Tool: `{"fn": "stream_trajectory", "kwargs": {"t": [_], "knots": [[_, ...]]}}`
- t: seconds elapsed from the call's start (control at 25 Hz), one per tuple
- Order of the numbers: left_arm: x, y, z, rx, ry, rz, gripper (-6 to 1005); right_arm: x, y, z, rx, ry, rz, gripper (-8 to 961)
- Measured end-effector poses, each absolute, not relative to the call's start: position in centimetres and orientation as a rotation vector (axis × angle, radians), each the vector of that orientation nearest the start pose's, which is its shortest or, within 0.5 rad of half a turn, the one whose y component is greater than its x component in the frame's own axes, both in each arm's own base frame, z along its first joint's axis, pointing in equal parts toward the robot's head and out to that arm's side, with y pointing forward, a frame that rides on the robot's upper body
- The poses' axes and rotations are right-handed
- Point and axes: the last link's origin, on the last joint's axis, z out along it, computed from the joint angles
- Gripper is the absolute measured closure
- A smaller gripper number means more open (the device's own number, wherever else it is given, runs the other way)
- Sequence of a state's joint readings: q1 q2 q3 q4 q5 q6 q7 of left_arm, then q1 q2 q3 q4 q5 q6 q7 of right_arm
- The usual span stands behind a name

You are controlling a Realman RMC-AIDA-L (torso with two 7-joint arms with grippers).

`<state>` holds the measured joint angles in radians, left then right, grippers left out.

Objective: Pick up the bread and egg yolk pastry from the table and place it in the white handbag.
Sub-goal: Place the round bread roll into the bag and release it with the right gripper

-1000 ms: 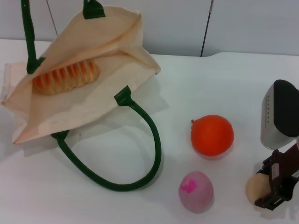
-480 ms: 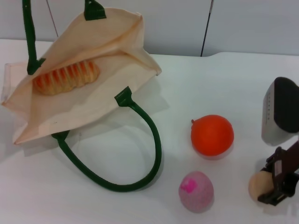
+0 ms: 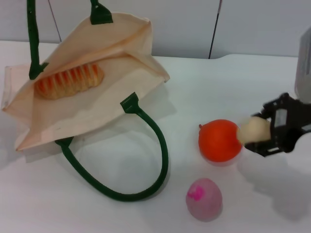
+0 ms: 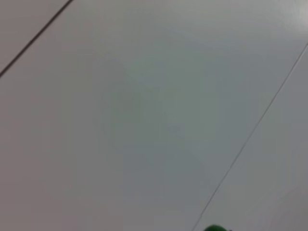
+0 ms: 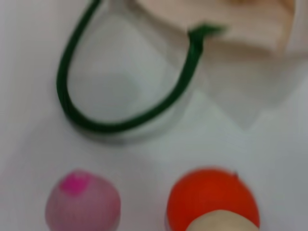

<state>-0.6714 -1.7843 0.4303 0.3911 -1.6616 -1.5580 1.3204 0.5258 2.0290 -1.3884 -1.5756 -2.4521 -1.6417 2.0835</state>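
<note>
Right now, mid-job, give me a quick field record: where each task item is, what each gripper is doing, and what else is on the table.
bread: lying inside the white handbag
egg yolk pastry: held off the table, beside the orange ball
right gripper: shut on the pastry
left gripper: not in view
other: pink-topped egg on the table
remaining: pastry not yet in bag

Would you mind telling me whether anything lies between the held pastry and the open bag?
The orange fruit sits directly beside the pastry in the right gripper, on the side toward the bag. Beyond it, the bag's green handle lies on the table.
</note>
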Motion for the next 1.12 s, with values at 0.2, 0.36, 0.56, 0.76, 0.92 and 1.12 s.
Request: {"fn": "stream_trajectory", "kwargs": {"t": [0.2, 0.36, 0.56, 0.76, 0.92, 1.12], "knots": [[-23.2, 40.9, 16.4, -2.086, -0.982, -1.543, 879, 12.5, 33.2, 2.6, -2.867, 0.010, -0.300, 285], [-22.1, 40.9, 16.1, -2.132, -0.962, -1.577, 880, 9.1, 32.8, 0.0, -2.947, -0.191, -0.183, 292], [-21.0, 40.9, 15.9, -2.180, -0.946, -1.613, 880, 5.7, 33.1, -3.8, -3.016, -0.350, -0.132, 296], [-19.9, 40.9, 15.1, -2.220, -0.931, -1.649, 880, 3.9, 34.2, -6.1, -3.060, -0.407, -0.037, 299], [-19.7, 40.8, 14.9, -2.230, -0.925, -1.662, 879, 3.0, 35.7, -7.5, -3.068, -0.401, 0.020, 298], [-19.3, 40.5, 14.9, -2.254, -0.922, -1.686, 879, 2.3, 37.6, -8.0, -3.005, -0.375, 0.083, 298]]}}
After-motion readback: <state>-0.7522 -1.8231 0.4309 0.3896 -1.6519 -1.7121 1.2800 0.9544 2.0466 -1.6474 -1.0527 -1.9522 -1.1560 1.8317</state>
